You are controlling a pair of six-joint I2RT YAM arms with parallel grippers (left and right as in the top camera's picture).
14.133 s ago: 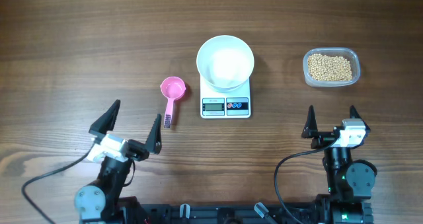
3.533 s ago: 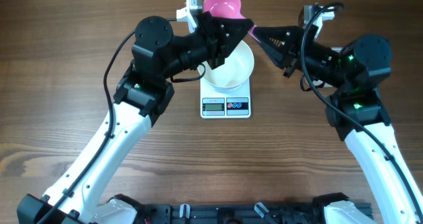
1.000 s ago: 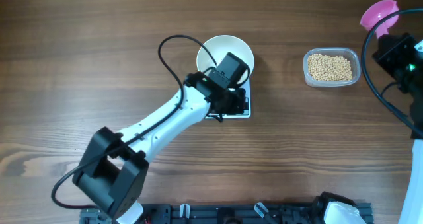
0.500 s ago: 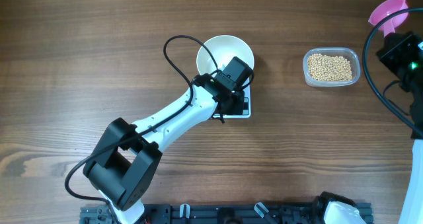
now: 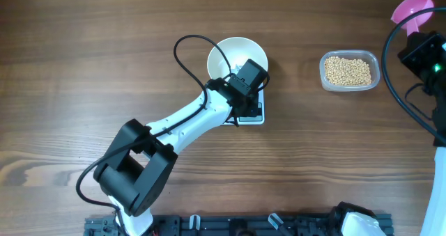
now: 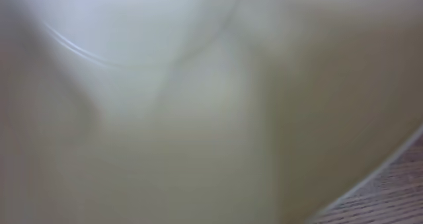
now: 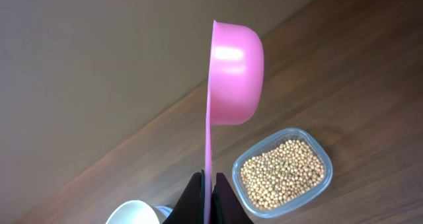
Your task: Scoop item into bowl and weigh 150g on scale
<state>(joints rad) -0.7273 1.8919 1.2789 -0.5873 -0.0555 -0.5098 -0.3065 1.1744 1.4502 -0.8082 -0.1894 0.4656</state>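
Note:
The white bowl (image 5: 233, 55) stands on the scale (image 5: 260, 118), which is mostly covered by my left arm's wrist (image 5: 248, 77). The left fingers are hidden below it. The left wrist view is filled by the blurred white side of the bowl (image 6: 198, 105), very close. My right gripper (image 7: 208, 179) is shut on the handle of a pink scoop (image 7: 234, 72), held on edge with nothing in it, high at the table's far right (image 5: 412, 8). The beans (image 5: 348, 70) lie in a clear tub (image 7: 283, 172) below and left of the scoop.
The clear tub (image 5: 373, 62) stands to the right of the scale on the wooden table (image 5: 104, 69). The left arm's black cable (image 5: 182, 55) loops beside the bowl. The right arm's cable (image 5: 387, 76) hangs just right of the tub.
The right gripper has carried the pink scoop far to the right and away. The left wrist has moved well to the right and down over the scale, close against the bowl.

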